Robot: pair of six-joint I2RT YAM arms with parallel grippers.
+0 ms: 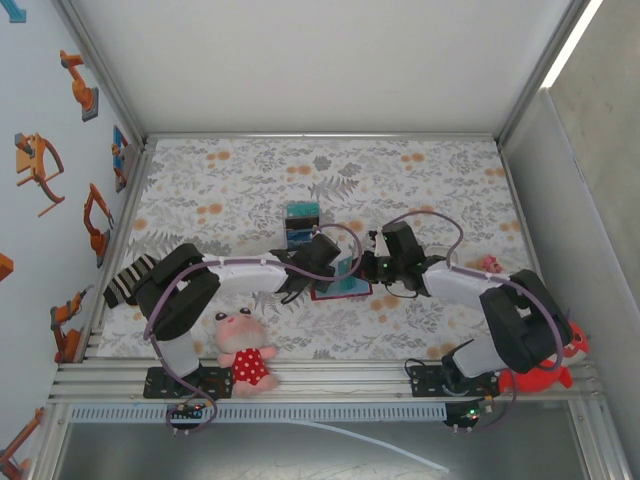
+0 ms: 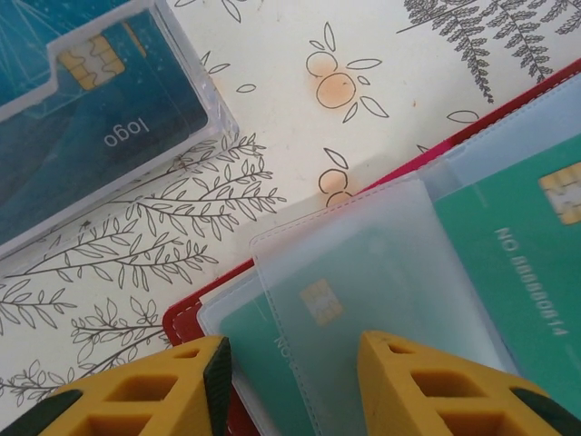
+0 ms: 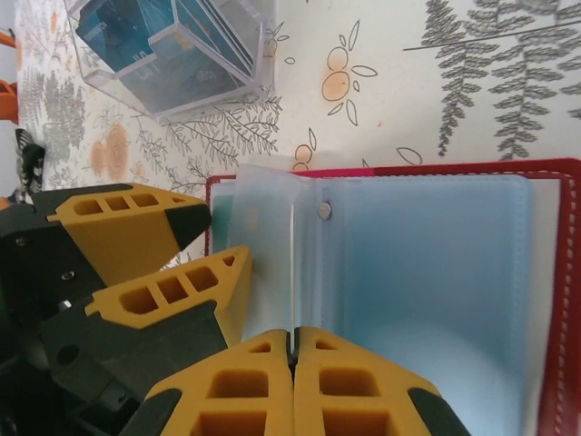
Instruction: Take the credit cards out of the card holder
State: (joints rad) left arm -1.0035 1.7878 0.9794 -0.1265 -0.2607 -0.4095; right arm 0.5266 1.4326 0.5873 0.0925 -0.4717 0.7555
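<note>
Red card holder point(image 3: 570, 272), teal credit cards point(image 2: 508, 272), white tablecloth point(image 1: 400, 180) printed with grey ferns and orange blossoms

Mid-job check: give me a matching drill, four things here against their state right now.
Things:
1. left tool
2. right tool
3. card holder
4. clear box

States:
A. fingers pressed together
B. lying open, pockets up
C. fingers apart, astride a clear sleeve
D. blue cards inside

Pairs: 1-C, 2-A, 3-B, 4-D
</note>
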